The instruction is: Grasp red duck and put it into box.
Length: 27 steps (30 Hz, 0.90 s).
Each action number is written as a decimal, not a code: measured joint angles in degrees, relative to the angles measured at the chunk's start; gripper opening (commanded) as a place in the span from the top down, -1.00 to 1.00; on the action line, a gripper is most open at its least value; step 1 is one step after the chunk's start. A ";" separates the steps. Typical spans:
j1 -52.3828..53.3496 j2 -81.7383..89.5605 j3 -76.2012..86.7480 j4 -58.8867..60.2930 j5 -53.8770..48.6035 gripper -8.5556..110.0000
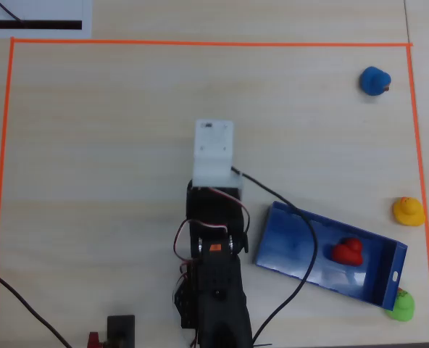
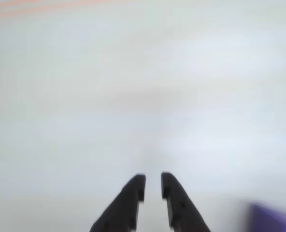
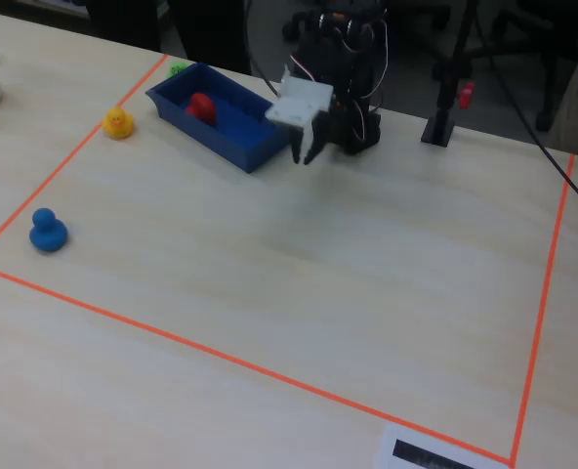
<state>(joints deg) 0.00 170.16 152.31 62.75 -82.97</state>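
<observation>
One red duck (image 1: pixel 348 251) lay inside the box (image 1: pixel 287 243); gripper (image 2: pixel 153 187) nearly closed, empty, hung above bare table (image 1: pixel 113 159).

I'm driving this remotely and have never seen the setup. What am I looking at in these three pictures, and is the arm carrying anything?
A small black robot arm sits on a wooden table marked with orange tape. One picture looks straight down, one rides on the wrist, one stands across the table. The hand is nearly closed and empty over bare table. The red duck already lies inside the blue box. A yellow duck, a blue duck and a green toy sit outside it.
</observation>
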 measured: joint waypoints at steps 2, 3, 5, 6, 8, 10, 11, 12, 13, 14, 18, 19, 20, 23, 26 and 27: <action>-4.31 8.44 8.35 4.31 -0.18 0.85; -5.63 12.04 12.13 6.50 -0.79 0.85; -6.33 17.40 17.67 10.28 -1.85 0.85; -6.15 18.90 19.51 11.69 -2.11 0.85; -6.06 19.42 21.09 13.71 -2.99 0.85; -5.98 19.42 22.15 15.21 -5.01 0.85; -5.98 19.42 22.68 15.12 -5.98 0.85; -5.71 19.51 23.29 14.94 -6.42 0.85; -4.75 19.51 23.82 14.77 -7.12 0.85; -3.60 19.60 24.08 14.50 -7.47 0.85; -2.02 19.60 25.22 14.06 -7.65 0.85; -1.76 19.60 25.22 14.06 -7.65 0.85; -1.76 19.60 25.22 14.06 -7.65 0.85; -1.76 19.60 25.22 14.06 -7.65 0.79; -1.67 19.60 25.22 14.06 -7.65 0.79; -1.67 19.60 25.22 14.06 -7.65 0.79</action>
<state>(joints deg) -1.67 189.76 177.54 76.82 -90.62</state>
